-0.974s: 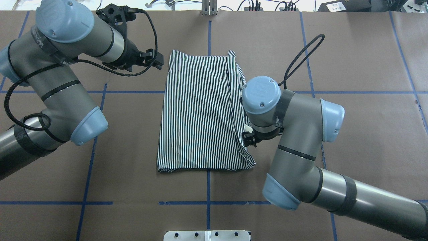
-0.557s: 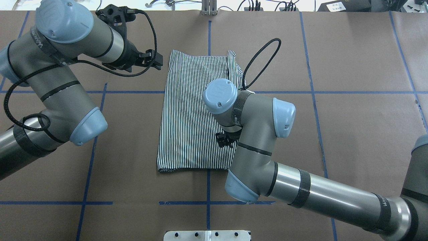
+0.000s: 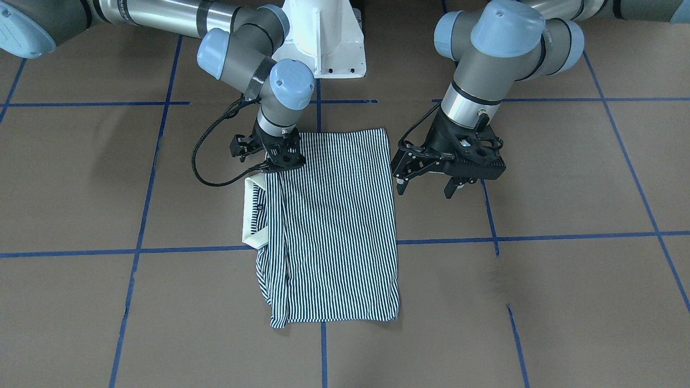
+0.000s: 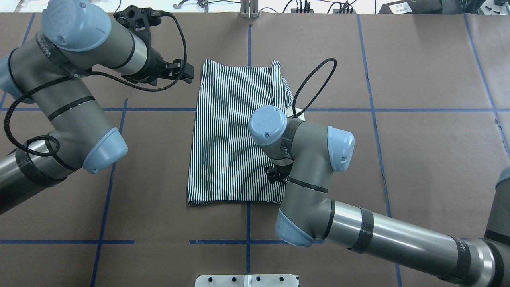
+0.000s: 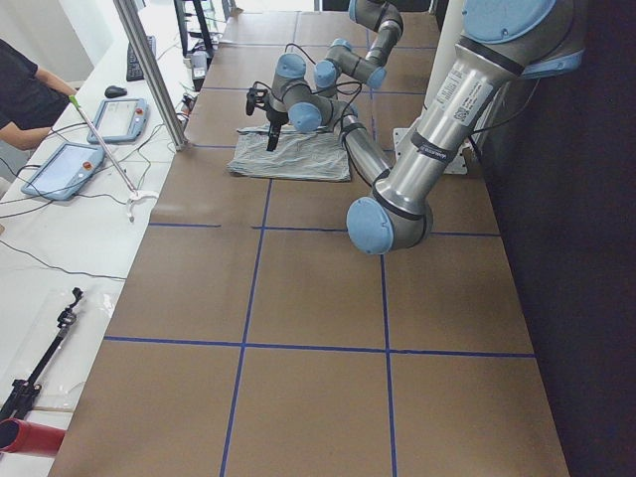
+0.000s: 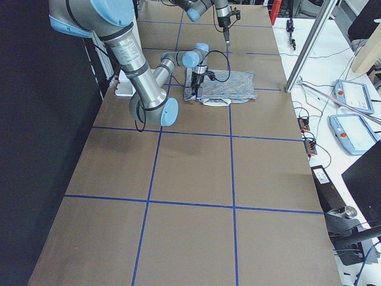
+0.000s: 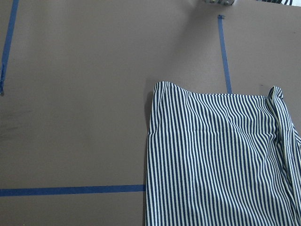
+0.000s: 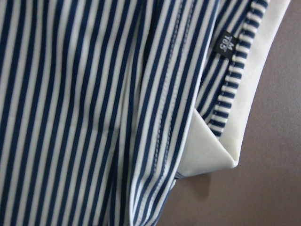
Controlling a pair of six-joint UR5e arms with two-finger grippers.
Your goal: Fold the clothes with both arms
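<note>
Looks like the job right now is tucking the shirt's (image 3: 339,226) right-hand side in over the body. The shirt lies flat on the table (image 3: 539,296) in a long rectangle. The right gripper (image 3: 272,164) is down on its robot-side corner and is wide open, with the edge right under its tips. A thin line of fabric runs up to it, but the fingertips are partly buried. The collar (image 3: 252,213) still pokes out just outboard of that gripper. The left gripper (image 3: 424,189) hangs spread wide and empty, with the shirt's other long edge just inboard of it.

My take on doing it well:
- Keep the pinch low and drag the edge parallel to the stripes so the layer underneath doesn't bunch.
- Get the collar inside the outline before letting go.
- Release only once the flap is lying flat.
- The idle gripper could pin the edge next to it if the whole shirt starts to slide.

Versus a second ago, the right arm (image 4: 303,159) was outside the shirt's edge with a loose flap spread beside it. It then swung in over the stripes and has since eased back out a little. The left side hasn't budged.
</note>
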